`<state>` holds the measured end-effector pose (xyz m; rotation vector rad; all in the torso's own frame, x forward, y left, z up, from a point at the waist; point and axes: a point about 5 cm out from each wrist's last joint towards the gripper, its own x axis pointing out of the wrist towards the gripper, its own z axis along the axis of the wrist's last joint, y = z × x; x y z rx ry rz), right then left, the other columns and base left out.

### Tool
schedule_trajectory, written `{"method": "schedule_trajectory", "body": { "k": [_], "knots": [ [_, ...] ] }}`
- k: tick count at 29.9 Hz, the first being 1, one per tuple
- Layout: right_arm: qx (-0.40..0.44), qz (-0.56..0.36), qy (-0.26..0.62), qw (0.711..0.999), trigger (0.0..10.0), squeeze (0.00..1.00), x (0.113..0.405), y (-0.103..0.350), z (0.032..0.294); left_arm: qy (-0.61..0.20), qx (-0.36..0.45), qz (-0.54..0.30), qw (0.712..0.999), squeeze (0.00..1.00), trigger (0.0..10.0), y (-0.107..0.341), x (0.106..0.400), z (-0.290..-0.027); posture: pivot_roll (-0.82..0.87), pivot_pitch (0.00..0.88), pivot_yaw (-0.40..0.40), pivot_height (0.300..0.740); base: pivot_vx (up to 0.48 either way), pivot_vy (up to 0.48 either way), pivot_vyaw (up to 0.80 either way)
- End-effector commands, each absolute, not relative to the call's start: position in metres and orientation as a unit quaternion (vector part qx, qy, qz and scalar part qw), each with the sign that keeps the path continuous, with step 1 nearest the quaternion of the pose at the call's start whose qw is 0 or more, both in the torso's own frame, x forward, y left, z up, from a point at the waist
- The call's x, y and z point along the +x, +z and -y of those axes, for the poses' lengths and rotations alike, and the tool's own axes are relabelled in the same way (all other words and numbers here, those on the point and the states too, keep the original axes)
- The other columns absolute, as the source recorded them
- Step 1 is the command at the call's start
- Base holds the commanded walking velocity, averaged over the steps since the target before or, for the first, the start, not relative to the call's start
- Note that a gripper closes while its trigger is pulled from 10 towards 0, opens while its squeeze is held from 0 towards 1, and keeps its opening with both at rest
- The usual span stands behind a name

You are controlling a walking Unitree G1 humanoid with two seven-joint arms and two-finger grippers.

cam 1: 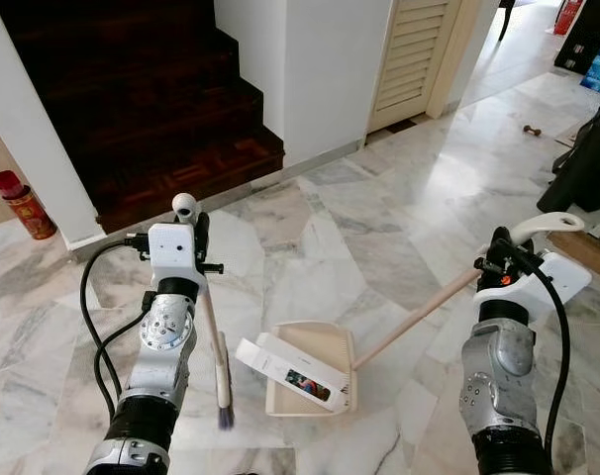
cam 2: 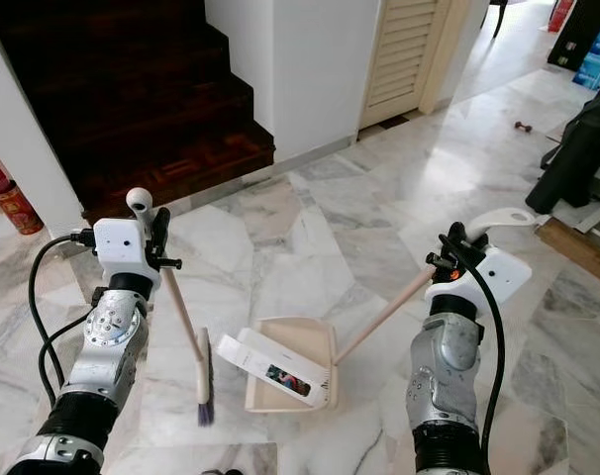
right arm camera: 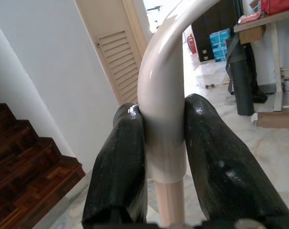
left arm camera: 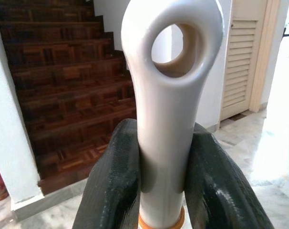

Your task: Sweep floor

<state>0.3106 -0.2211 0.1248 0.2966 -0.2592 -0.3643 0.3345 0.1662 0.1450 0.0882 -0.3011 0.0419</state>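
Before me the marble floor point(cam 1: 379, 228) carries a cream dustpan point(cam 1: 310, 381), with a white box point(cam 1: 292, 368) lying across its left edge. To its left the brush bristles point(cam 1: 224, 411) touch the floor. Far left stands a red canister point(cam 1: 23, 205).

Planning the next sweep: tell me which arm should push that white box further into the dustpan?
Left. The left gripper holds the broom, whose bristles sit beside the white box at the dustpan; the right gripper steadies the dustpan handle.
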Motion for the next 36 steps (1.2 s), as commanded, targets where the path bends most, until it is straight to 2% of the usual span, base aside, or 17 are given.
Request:
{"method": "schedule_trajectory", "body": {
  "k": [1, 3, 36],
  "knots": [
    [0.140, 0.166, -0.175, 0.960, 10.0, 0.00, 0.3131, 0.1439, 0.2213, 0.021, 0.044, 0.165, 0.985, 0.00, 10.0, 0.1529, 0.3343, -0.1670, 0.08, 0.045, -0.036, 0.740, 0.000, 0.000, 0.80],
    [0.145, 0.167, -0.173, 0.960, 10.0, 0.00, 0.3132, 0.1438, 0.2212, 0.021, 0.043, 0.165, 0.985, 0.00, 10.0, 0.1532, 0.3340, -0.1666, 0.08, 0.046, -0.036, 0.740, 0.000, 0.000, 0.80],
    [0.159, 0.159, -0.174, 0.959, 10.0, 0.00, 0.3128, 0.1406, 0.2231, 0.010, 0.037, 0.162, 0.986, 0.00, 10.0, 0.1532, 0.3317, -0.1648, 0.09, 0.023, -0.030, 0.740, 0.000, 0.000, 0.00]
  ]
}}
